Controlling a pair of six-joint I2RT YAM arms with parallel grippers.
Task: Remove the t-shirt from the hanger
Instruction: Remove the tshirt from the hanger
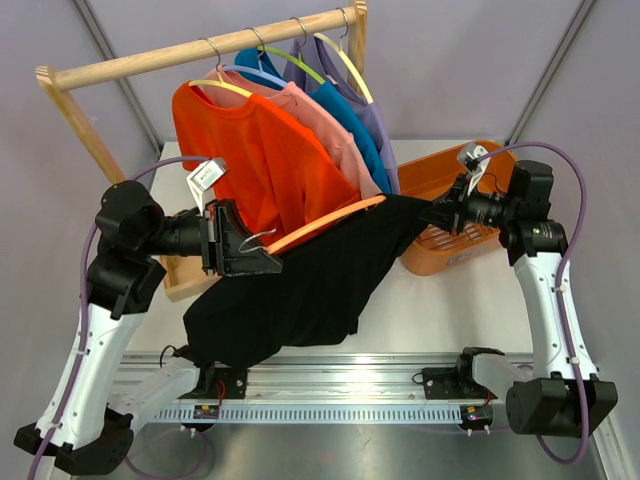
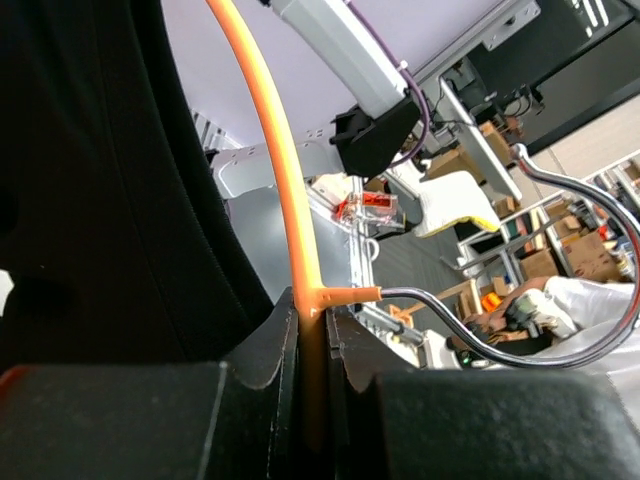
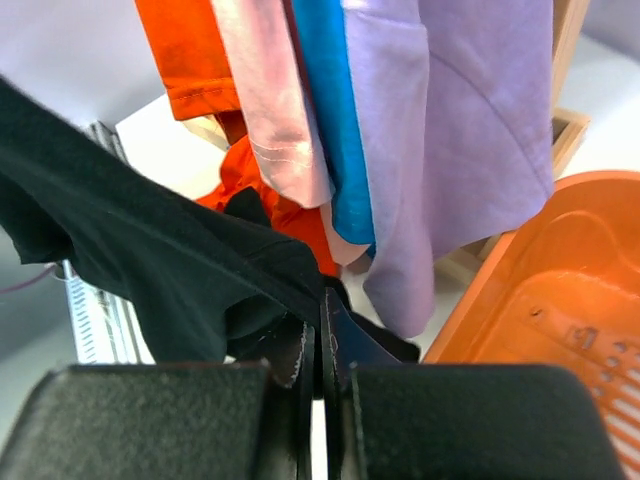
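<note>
While our left gripper clamps the neck of the orange hanger between nearly closed jaws, our right gripper pinches a fold of the black t-shirt, jaws fully together. We see the t-shirt draped over the hanger and stretched between both grippers above the table, just beside the orange basket.

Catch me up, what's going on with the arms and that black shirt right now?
The left claw is clamped on the thin orange plastic hanger at its neck. The right claw is shut on an edge of the black t-shirt, stretched toward the orange plastic basket. The shirt is not yet off: it drapes over the hanger, in front of the wooden rack of other shirts.
</note>
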